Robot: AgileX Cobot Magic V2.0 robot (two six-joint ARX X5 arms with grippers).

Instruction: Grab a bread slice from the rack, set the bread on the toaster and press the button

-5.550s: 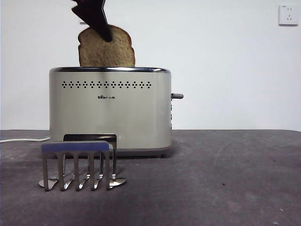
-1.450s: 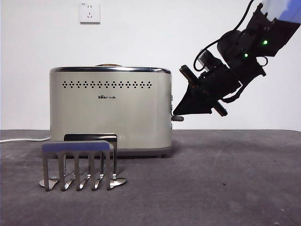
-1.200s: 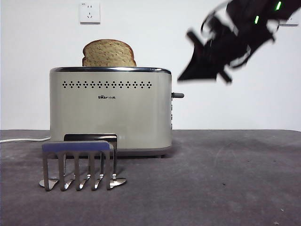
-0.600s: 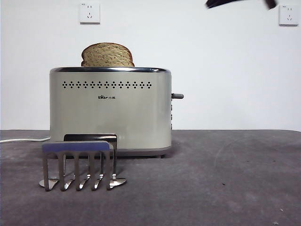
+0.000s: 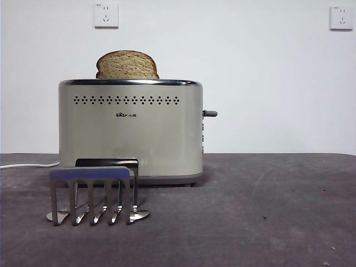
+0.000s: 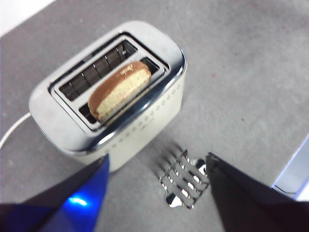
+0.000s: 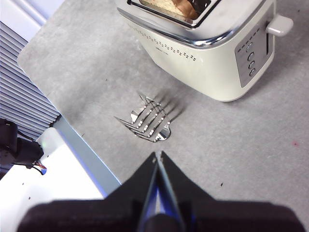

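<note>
Cream-beige toaster (image 5: 130, 130) with chrome rim and a row of black dots; speckled tan, brown-crusted slice of bread (image 5: 127, 65); shiny silver rack (image 5: 94, 194); dark grey table (image 5: 267, 211).

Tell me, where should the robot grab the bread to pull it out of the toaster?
Probably from straight above, pinching the slice of bread across its flat faces at the rounded top. Only that part sticks up out of the toaster; the slot hides the rest.
</note>
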